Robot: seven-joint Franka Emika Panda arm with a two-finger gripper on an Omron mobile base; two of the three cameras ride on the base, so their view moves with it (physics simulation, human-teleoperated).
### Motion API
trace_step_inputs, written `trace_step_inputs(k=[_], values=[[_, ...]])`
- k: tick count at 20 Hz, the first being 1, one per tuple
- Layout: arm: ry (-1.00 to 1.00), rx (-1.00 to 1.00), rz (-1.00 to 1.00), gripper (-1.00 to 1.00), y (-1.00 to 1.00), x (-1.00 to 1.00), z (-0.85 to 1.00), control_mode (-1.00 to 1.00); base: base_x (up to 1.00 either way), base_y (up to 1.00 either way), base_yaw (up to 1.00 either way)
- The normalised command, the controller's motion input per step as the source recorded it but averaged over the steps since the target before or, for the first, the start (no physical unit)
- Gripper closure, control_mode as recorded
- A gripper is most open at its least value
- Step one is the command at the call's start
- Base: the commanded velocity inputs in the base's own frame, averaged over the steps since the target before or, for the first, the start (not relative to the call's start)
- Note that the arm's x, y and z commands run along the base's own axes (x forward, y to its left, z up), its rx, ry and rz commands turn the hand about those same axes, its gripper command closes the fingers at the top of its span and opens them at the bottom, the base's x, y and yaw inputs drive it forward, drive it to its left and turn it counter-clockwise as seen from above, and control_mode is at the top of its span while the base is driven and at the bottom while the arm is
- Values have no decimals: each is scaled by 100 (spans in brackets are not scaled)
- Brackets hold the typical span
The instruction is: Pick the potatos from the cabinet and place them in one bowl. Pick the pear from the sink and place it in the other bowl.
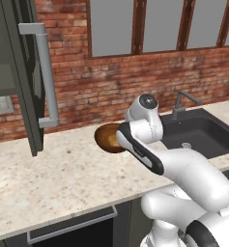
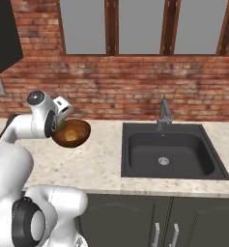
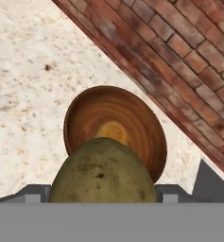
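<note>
No lettering to read anywhere here: the brick wall (image 2: 135, 87) behind the counter carries no sign, and the open cabinet (image 1: 24, 82) door at the left shows no label or brand. The dark-brown bowl (image 3: 114, 127), the olive-brown pear (image 3: 103, 172) (close up in the hand view) and the black sink (image 2: 171, 152) at the right are bare of numbers and marks too.

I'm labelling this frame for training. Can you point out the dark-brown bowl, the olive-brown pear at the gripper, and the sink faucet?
Deep glossy dark-brown bowl (image 2: 73, 133): right base view, on its orange-brown inside.
Olive-brown pear (image 3: 103, 172): hand view, middle of its speckled skin.
Grey sink faucet (image 2: 164, 115): right base view, on its upright stem.
</note>
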Motion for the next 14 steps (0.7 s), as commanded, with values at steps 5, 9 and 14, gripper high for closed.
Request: trace_step_inputs(k=[5, 9, 14], values=[[3, 0, 0, 100, 0, 12, -24, -100, 0, 0, 0], [5, -3, 0, 100, 0, 3, -16, -100, 0, 0, 0], [3, -3, 0, 100, 0, 17, -28, -100, 0, 0, 0]])
